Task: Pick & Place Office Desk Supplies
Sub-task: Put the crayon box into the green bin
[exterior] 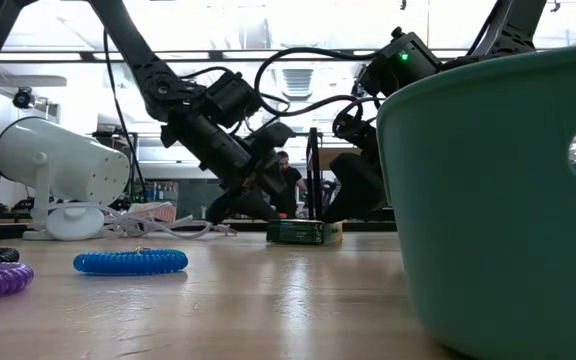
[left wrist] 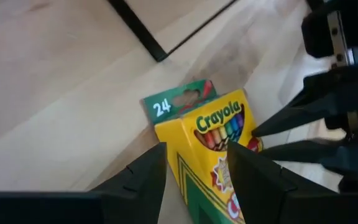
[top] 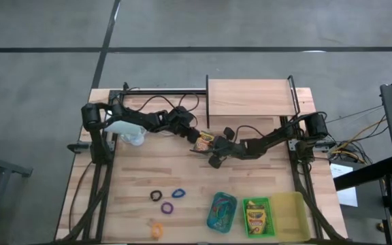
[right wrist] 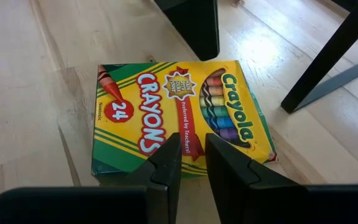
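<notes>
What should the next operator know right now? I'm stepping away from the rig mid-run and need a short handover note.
Left gripper: partly closed, fingers astride the crayon box lying flat near the table's middle; gripping it.
Right gripper: nearly closed, down at the edge of the same box from the other side.
Done: another crayon box lies in the green tray; the teal tray holds some loops.
Left: the centre crayon box, plus the black loop, blue loop, purple loop and orange loop on the front of the table.
</notes>
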### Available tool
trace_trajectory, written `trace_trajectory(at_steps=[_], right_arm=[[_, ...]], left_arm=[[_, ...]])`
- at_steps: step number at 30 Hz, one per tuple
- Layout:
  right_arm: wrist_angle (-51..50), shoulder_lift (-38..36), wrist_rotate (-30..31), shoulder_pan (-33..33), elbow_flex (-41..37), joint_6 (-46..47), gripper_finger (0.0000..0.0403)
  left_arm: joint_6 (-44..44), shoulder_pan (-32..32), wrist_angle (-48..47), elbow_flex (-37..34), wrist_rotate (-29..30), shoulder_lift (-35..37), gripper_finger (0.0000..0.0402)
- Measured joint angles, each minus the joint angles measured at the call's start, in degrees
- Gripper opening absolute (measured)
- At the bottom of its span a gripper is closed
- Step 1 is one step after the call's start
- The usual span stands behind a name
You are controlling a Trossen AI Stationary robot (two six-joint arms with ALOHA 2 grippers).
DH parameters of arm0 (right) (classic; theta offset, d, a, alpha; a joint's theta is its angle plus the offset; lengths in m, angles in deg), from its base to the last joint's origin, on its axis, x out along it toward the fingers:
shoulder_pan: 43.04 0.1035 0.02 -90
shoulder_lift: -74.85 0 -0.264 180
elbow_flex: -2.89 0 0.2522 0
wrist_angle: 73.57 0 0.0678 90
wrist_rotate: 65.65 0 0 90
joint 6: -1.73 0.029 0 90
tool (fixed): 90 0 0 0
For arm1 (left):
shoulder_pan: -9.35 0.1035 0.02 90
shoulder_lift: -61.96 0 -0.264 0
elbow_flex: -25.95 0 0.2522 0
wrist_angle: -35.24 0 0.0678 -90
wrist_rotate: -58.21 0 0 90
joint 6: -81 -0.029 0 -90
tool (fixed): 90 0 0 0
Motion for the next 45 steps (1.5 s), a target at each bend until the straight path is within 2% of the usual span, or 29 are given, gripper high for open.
trace_trajectory(at_steps=[3,25,29,35,45], right_arm=[[0.0,0.0,0.0,0.0,0.0,0.0,0.0068],[1.2,0.0,0.2,0.0,-1.9,2.1,0.0068],[1.8,0.0,0.2,0.1,-2.1,2.0,0.0068],[2.3,0.0,0.2,0.2,-2.7,2.0,0.0068],[2.5,0.0,0.4,0.2,-2.9,1.9,0.0068]], left_arm=[[-3.1,-0.1,0.5,0.1,-0.1,0.0,0.0173],[1.3,-0.2,-0.7,0.5,-1.0,0.0,0.0173],[2.0,-0.3,0.6,0.6,-0.7,-2.6,0.0173],[4.4,-0.3,0.2,4.7,-5.6,-8.5,0.0173],[1.8,-0.4,-3.7,7.9,-5.5,-8.2,0.0173]])
